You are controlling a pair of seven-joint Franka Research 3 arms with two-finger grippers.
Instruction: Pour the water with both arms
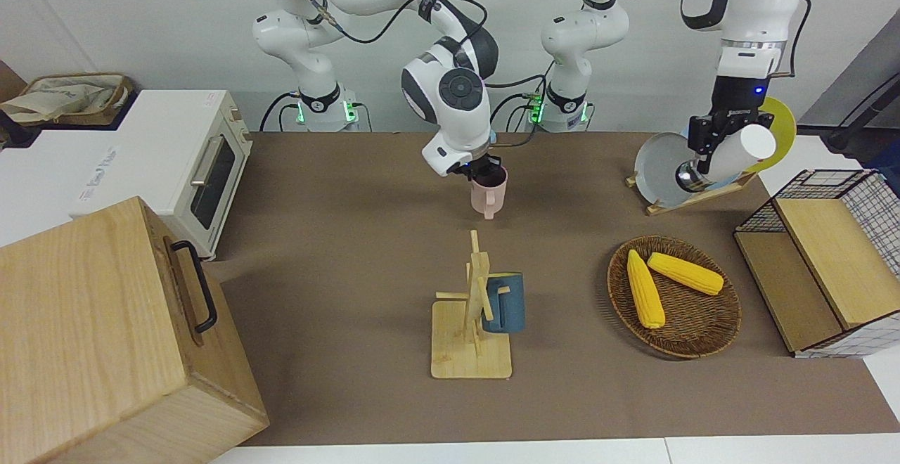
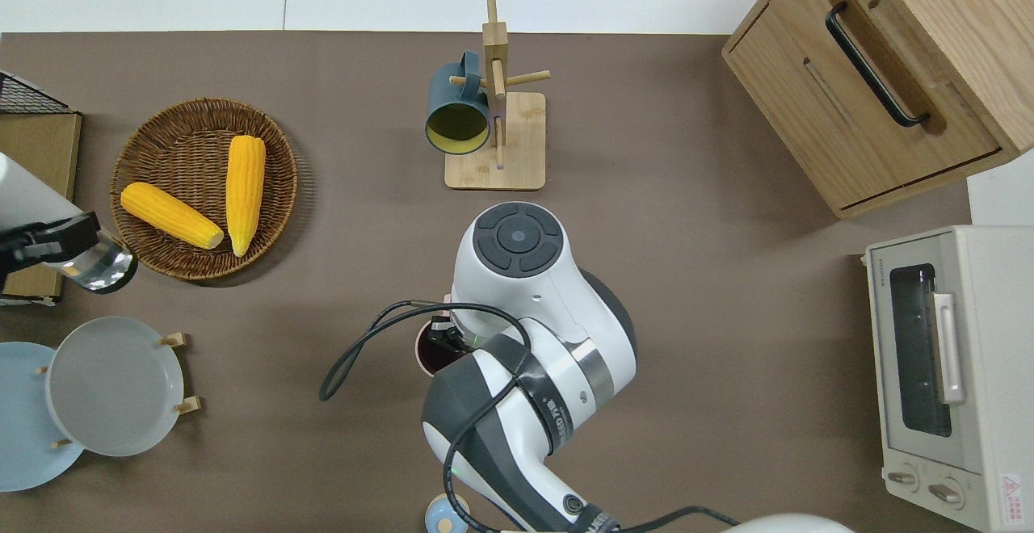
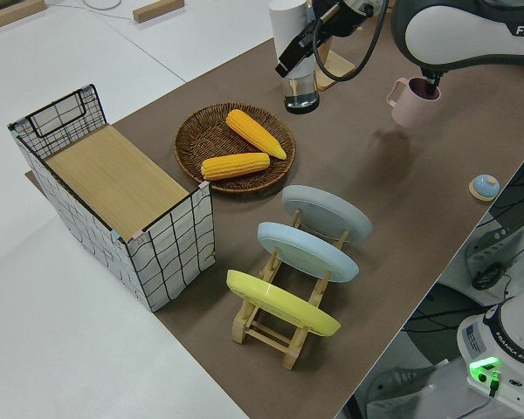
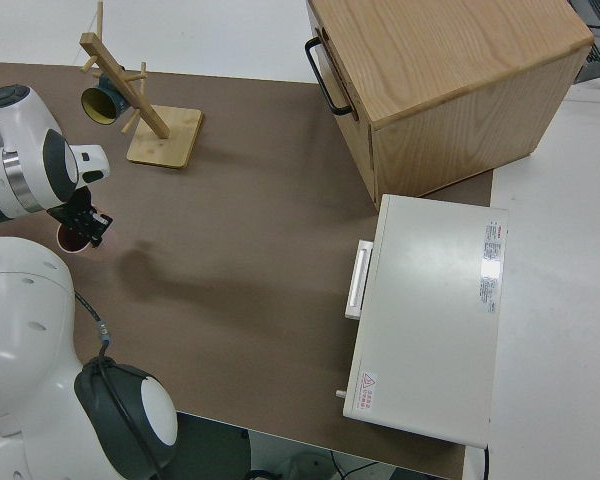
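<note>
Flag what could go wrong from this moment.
The left gripper holds the white bottle far from the pink mug in the right gripper, so pouring now would wet the table. Swinging across, the bottle could clip the plate rack or the corn basket.

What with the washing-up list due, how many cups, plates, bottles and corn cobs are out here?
Cups: 2, pink cup, blue cup
Plates: 3, grey plate, blue plate, yellow plate
Bottles: 1, white bottle
Corn cobs: 2
Total: 8
</note>
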